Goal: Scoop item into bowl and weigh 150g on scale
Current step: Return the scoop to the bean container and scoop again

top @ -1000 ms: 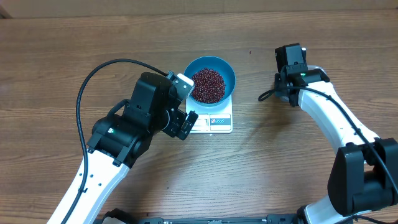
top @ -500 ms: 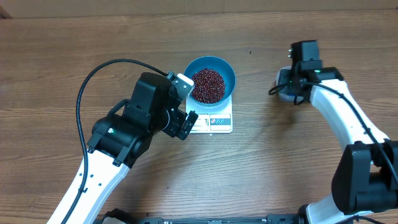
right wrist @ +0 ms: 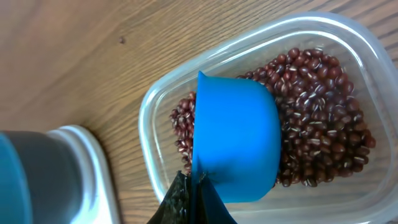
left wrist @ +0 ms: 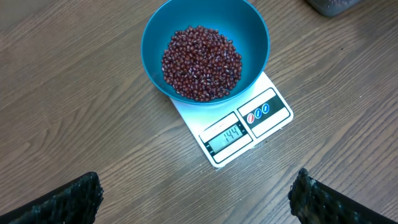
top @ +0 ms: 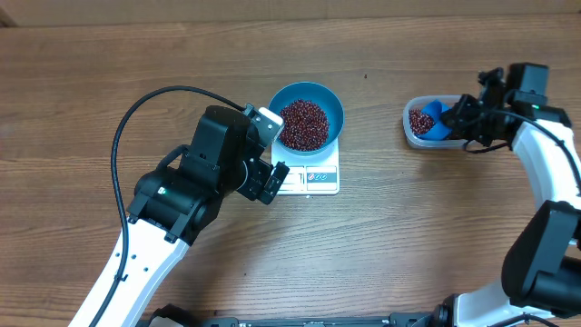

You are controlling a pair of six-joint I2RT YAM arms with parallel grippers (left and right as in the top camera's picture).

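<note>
The blue bowl point(top: 307, 113) point(left wrist: 205, 50) stands on the white scale point(top: 318, 177) point(left wrist: 249, 127) and holds a heap of the red-brown beans point(left wrist: 200, 62). The scale's display shows 144. My left gripper point(top: 270, 180) point(left wrist: 196, 205) hovers open just left of the scale, with nothing between its fingers. At the right, my right gripper point(top: 460, 118) point(right wrist: 198, 199) is shut on the handle of a small blue scoop point(top: 439, 122) point(right wrist: 236, 146). The scoop lies inside a clear tub point(top: 414, 136) point(right wrist: 155, 112), over more beans point(right wrist: 317, 124).
A black cable point(top: 145, 109) loops from the left arm over the table at left. In the right wrist view a blurred white-and-grey shape point(right wrist: 56, 168) sits at the left edge, beside the tub. Bare wood lies between the scale and the tub.
The right arm has swung to the right, uncovering the tub, with the scoop now in it. The left arm, bowl and scale have not moved.
</note>
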